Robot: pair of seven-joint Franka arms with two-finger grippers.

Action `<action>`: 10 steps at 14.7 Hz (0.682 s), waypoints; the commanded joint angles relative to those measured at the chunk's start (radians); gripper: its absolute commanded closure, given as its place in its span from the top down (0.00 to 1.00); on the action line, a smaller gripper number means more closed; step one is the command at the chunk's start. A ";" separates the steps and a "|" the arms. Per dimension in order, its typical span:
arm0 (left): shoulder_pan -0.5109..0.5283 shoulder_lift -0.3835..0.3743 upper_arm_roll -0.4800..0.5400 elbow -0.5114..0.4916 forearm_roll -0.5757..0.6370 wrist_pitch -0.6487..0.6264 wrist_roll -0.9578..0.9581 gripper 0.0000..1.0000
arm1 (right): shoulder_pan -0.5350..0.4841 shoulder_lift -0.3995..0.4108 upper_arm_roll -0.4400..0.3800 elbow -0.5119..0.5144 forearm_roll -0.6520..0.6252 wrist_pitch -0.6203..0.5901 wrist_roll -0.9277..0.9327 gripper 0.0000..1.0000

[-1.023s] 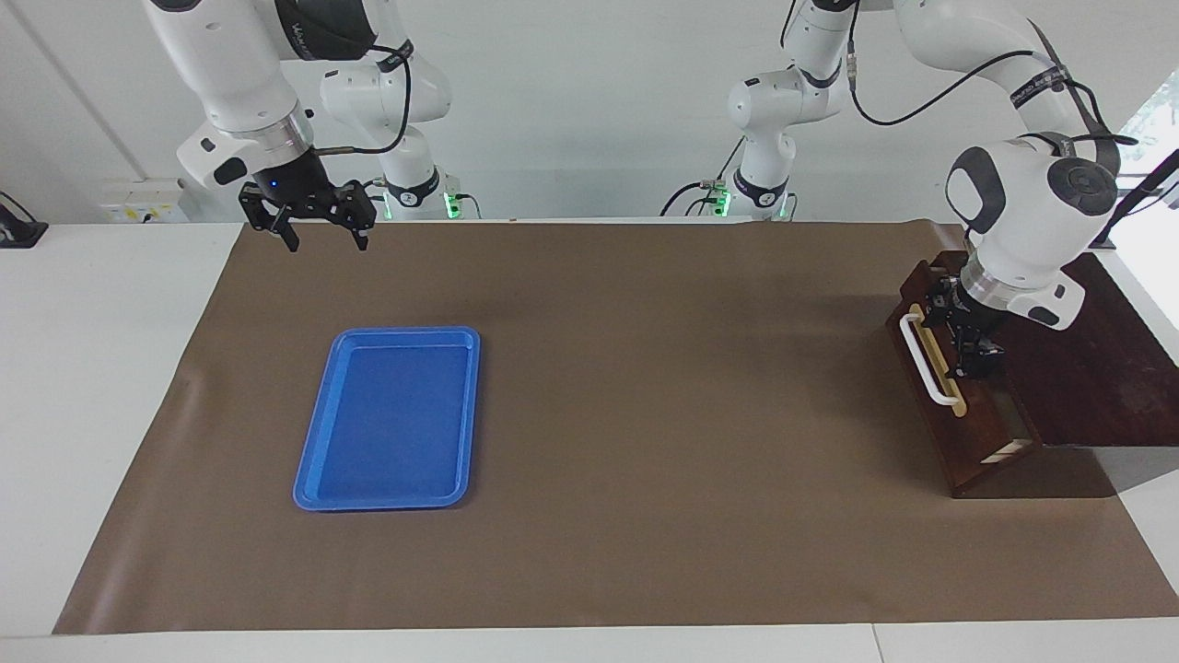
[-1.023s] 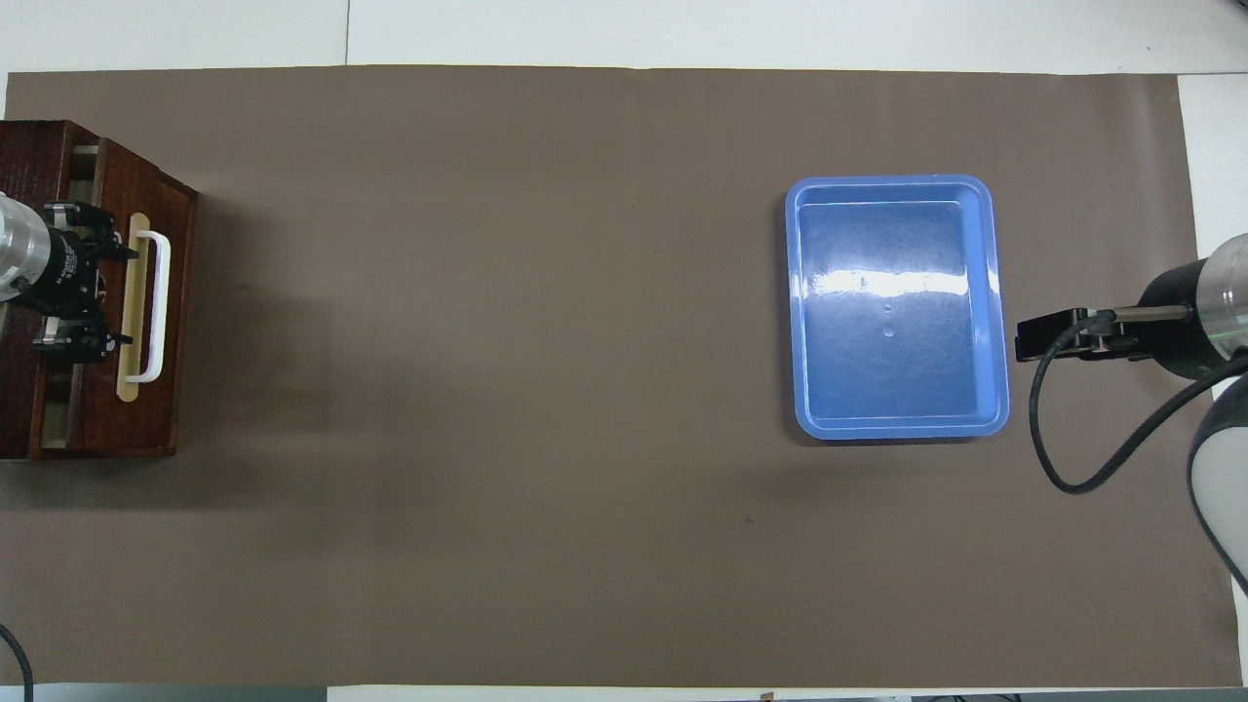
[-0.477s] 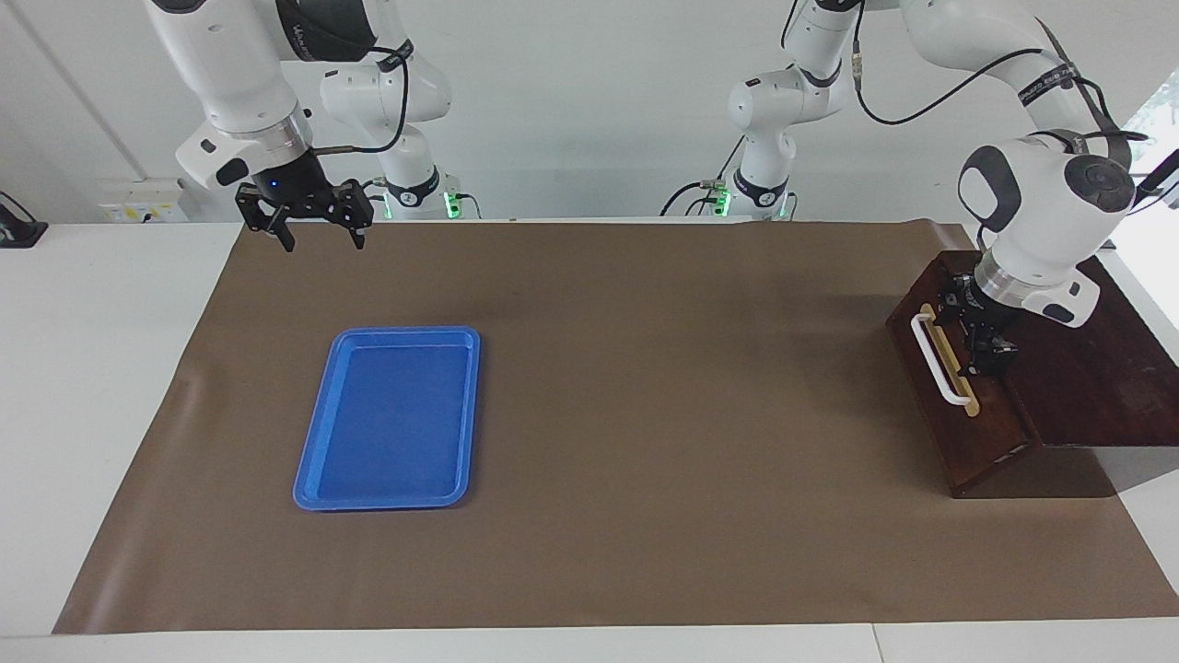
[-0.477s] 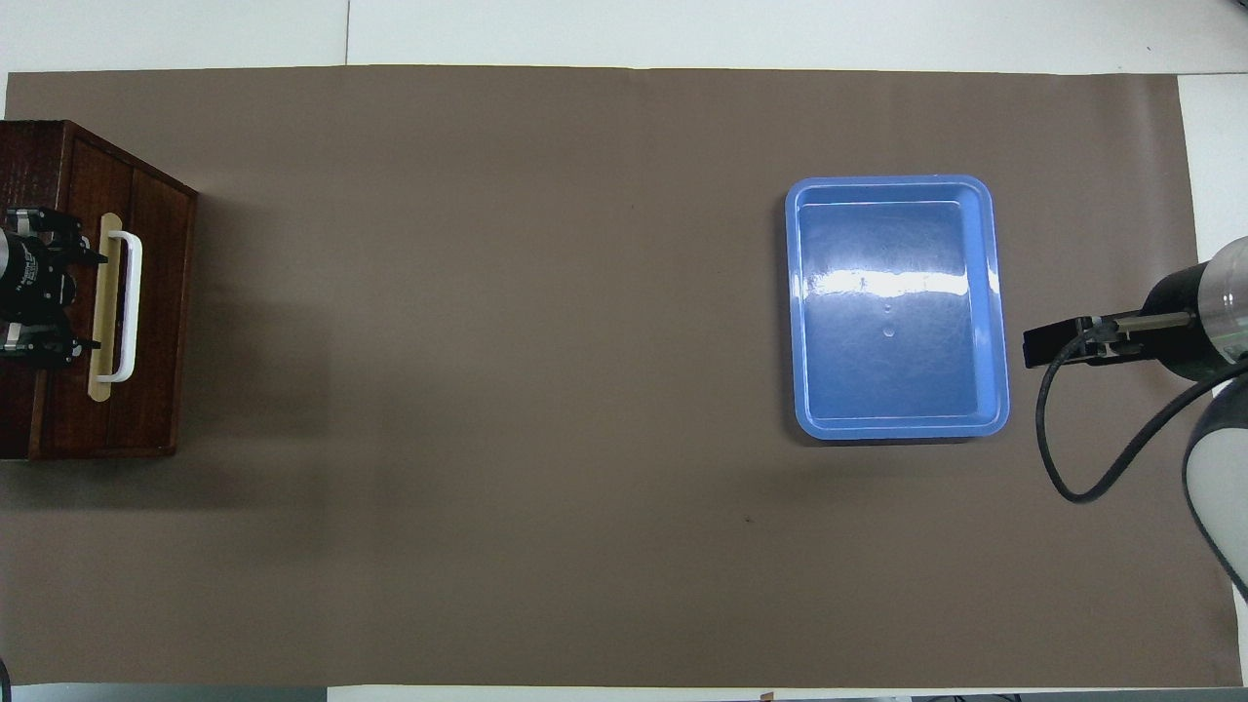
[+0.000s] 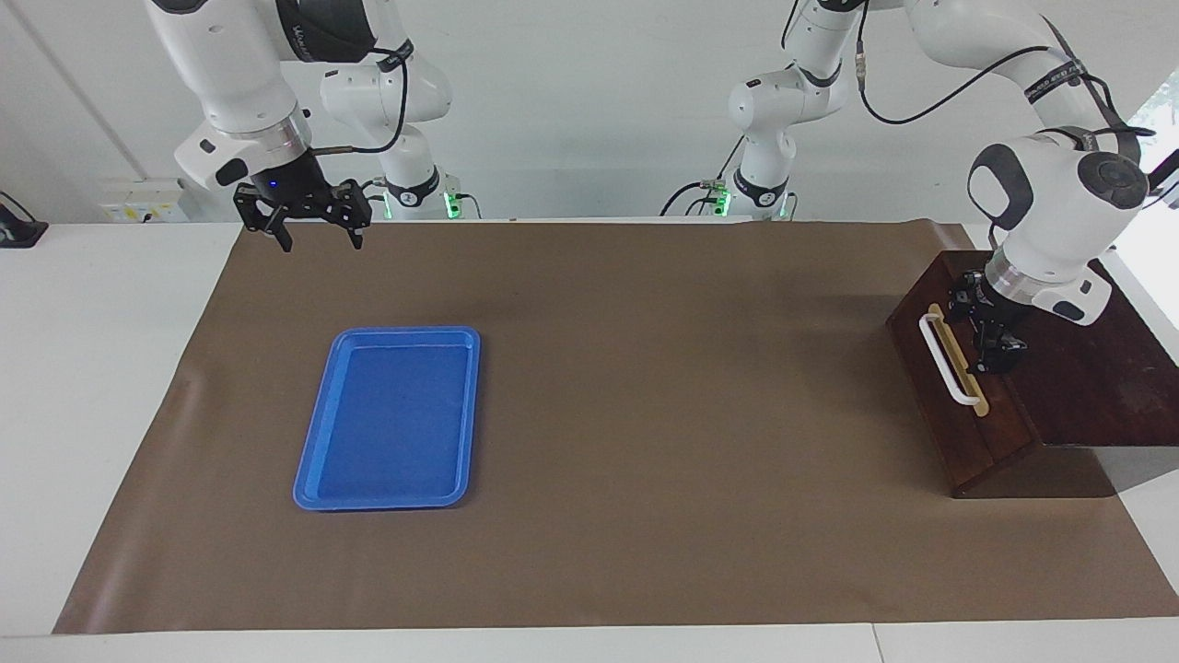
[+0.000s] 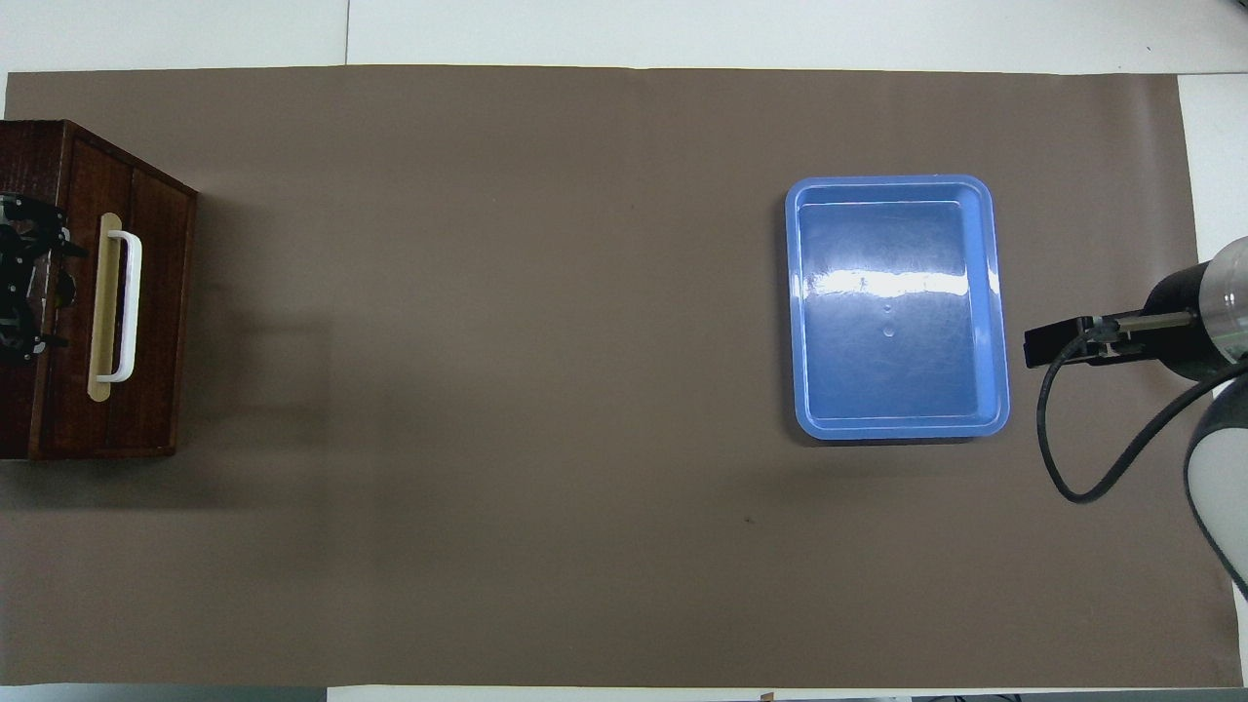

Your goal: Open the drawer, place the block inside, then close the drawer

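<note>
— Count for the log?

— Two arms, two tools. One blue tray point(image 5: 405, 331), empty, low in the facing view toward the right arm's end. One dark wooden box point(image 5: 1096, 368) at the frame edge, mid-height, at the left arm's end. One brown mat point(image 5: 645, 414) over the white worktop point(image 5: 92, 368).

— And the drawer?

— One drawer point(image 5: 958, 433), in that box. Its front sits flush with the box, shut. One white bar handle point(image 5: 949, 361) on a tan strip runs across the front.

— Left tool?

— The left tool point(image 5: 990, 336) is over the box top, just beside the handle and apart from it. Fingers spread, nothing between them. In the overhead view it is half cut off by the frame edge, mid-height.

— Right one?

— The right tool point(image 5: 318, 235) hangs in the upper corner of the facing view, over the mat's edge nearest the robots. It is well apart from the tray. Fingers spread, pointing down, empty. That arm waits.

— Any writing?

— Dark bands with pale lettering on both arms' upper links. I cannot read it from here. No labels on the tray or the box.
</note>
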 commanded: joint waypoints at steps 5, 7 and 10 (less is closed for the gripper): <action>-0.027 -0.151 -0.037 -0.003 -0.086 -0.186 0.534 1.00 | -0.005 -0.023 0.005 -0.019 -0.014 -0.005 -0.021 1.00; -0.032 -0.168 -0.039 0.016 -0.093 -0.243 0.774 1.00 | -0.006 -0.023 0.005 -0.019 -0.014 -0.002 -0.021 1.00; -0.038 -0.130 -0.042 0.044 -0.112 -0.257 0.983 1.00 | -0.012 -0.023 0.005 -0.019 -0.014 -0.005 -0.026 1.00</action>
